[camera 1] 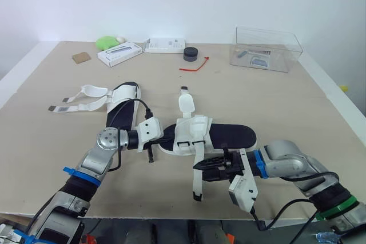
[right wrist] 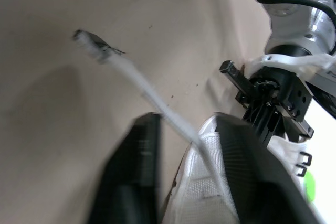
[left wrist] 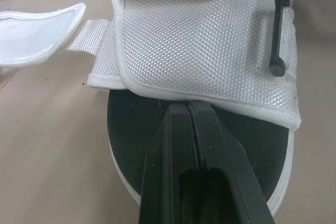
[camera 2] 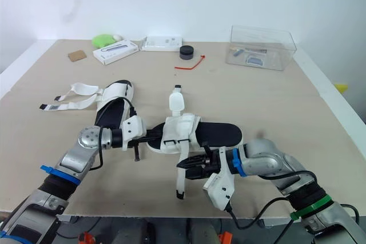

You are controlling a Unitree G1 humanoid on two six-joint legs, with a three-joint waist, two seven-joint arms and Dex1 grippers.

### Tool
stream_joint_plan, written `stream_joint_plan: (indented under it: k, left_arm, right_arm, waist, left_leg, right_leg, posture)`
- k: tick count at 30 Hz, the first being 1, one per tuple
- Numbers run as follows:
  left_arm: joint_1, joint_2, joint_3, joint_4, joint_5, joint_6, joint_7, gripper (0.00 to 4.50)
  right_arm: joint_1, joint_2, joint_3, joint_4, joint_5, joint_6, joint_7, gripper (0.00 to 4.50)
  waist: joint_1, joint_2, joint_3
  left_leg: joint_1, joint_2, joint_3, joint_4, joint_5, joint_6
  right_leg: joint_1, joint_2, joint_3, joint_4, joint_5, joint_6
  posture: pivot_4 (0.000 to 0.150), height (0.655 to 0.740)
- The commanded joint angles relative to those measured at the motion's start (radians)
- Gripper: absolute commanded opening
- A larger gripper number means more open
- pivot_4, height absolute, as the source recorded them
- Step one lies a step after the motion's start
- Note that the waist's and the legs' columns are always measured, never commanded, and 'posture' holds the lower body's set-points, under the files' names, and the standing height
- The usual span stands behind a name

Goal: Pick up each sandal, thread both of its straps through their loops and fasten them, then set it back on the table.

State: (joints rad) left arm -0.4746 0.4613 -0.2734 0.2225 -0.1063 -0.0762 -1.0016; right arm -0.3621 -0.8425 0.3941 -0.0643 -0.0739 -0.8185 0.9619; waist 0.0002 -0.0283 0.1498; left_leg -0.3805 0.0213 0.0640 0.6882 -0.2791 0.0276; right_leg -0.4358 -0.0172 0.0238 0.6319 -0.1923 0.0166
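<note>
A white-strapped sandal [camera 1: 234, 135] with a black insole lies mid-table, toe toward my left arm. My left gripper [camera 1: 164, 136] is shut, its tips [left wrist: 186, 114] resting on the insole just under the white upper [left wrist: 205, 40]. One loose strap [camera 1: 197, 178] hangs off the sandal's near side. My right gripper [camera 1: 201, 170] is open with that strap [right wrist: 136, 80] running between its fingers [right wrist: 142, 171]. A padded flap [camera 1: 186, 102] sticks out on the far side. The second sandal [camera 1: 123, 107] lies behind to the left, with its straps [camera 1: 80, 98] spread open.
At the back stand a clear plastic box [camera 1: 266, 50], two white boxes [camera 1: 119, 54] [camera 1: 164, 45], a green object [camera 1: 106, 42], a black round object [camera 1: 190, 54], a red tie [camera 1: 194, 66] and a brown card [camera 1: 81, 57]. The table's front edge [camera 1: 171, 215] is close below both grippers.
</note>
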Motion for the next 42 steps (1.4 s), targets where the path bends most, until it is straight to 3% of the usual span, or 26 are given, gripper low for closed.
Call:
stream_joint_plan:
  k: [1, 5, 11, 17, 24, 34, 35, 38, 42]
  left_arm:
    - [0.022, 0.019, -0.015, 0.027, 0.042, 0.027, -0.001, 0.0]
    - [0.019, 0.018, -0.014, 0.032, 0.045, 0.027, 0.001, 0.0]
    - [0.015, 0.017, -0.015, 0.043, 0.047, 0.022, 0.0, 0.0]
    - [0.004, 0.009, -0.018, 0.06, 0.049, 0.014, 0.002, 0.0]
    - [0.003, 0.004, -0.018, 0.065, 0.05, 0.011, 0.004, 0.0]
    - [0.027, 0.015, -0.015, 0.036, 0.047, 0.023, 0.011, 0.0]
    - [0.028, 0.016, -0.015, 0.035, 0.048, 0.024, 0.012, 0.0]
    - [0.033, 0.02, -0.013, 0.028, 0.048, 0.028, 0.012, 0.0]
    - [0.037, 0.022, -0.01, 0.023, 0.05, 0.032, 0.011, 0.0]
  right_arm:
    - [0.017, 0.002, -0.011, -0.07, 0.139, 0.109, 0.026, 0.05]
    - [0.038, 0.023, -0.038, -0.158, 0.284, 0.349, 0.021, 0.05]
    - [0.004, 0.103, -0.147, -0.281, 0.626, 1.002, -0.191, 0.05]
    - [-0.08, 0.193, -0.252, -0.245, 0.735, 1.359, -0.346, 0.05]
    - [-0.159, 0.262, -0.311, -0.168, 0.76, 1.594, -0.422, 0.05]
    - [-0.182, 0.291, -0.31, -0.084, 0.694, 1.691, -0.426, 0.05]
    - [-0.184, 0.298, -0.323, -0.067, 0.684, 1.699, -0.448, 0.55]
    - [-0.185, 0.301, -0.335, -0.061, 0.652, 1.683, -0.469, 1.34]
    - [-0.186, 0.284, -0.326, -0.09, 0.584, 1.597, -0.441, 3.22]
  waist:
    - [0.0, 0.0, 0.0]
    - [0.0, 0.0, 0.0]
    - [0.0, 0.0, 0.0]
    - [0.002, 0.0, 0.0]
    - [0.004, 0.0, 0.0]
    - [0.004, 0.0, 0.0]
    - [0.004, 0.0, 0.0]
    - [0.004, 0.0, 0.0]
    - [0.004, 0.0, 0.0]
  left_leg:
    - [0.0, 0.0, 0.0, 0.0, 0.0, 0.0]
    - [0.001, 0.0, 0.0, 0.0, 0.0, 0.0]
    - [0.002, 0.002, 0.001, 0.0, 0.0, 0.0]
    - [0.003, 0.004, 0.002, 0.0, 0.001, -0.001]
    - [0.002, 0.005, 0.002, 0.0, 0.001, -0.001]
    - [0.002, 0.005, 0.003, 0.0, 0.001, -0.001]
    - [0.002, 0.005, 0.003, 0.0, 0.001, -0.001]
    - [0.002, 0.005, 0.003, 0.0, 0.001, -0.001]
    - [0.002, 0.005, 0.003, 0.0, 0.001, -0.001]
  right_leg:
    - [0.0, 0.0, 0.0, 0.0, 0.0, 0.0]
    - [0.001, 0.0, 0.0, 0.0, 0.0, 0.0]
    - [0.001, -0.001, 0.0, 0.001, 0.001, -0.001]
    - [0.001, -0.001, -0.001, 0.001, 0.003, -0.004]
    - [0.001, 0.002, -0.001, 0.0, 0.003, -0.003]
    - [0.0, 0.003, 0.001, 0.0, 0.004, -0.002]
    - [0.0, 0.003, 0.001, 0.0, 0.004, -0.002]
    - [0.0, 0.003, 0.001, 0.0, 0.004, -0.002]
    - [0.0, 0.004, 0.001, 0.0, 0.003, -0.002]
  posture:
    - [0.15, 0.74]
    - [0.15, 0.74]
    - [0.15, 0.74]
    - [0.15, 0.74]
    - [0.15, 0.74]
    - [0.15, 0.74]
    - [0.15, 0.74]
    - [0.15, 0.74]
    - [0.15, 0.74]
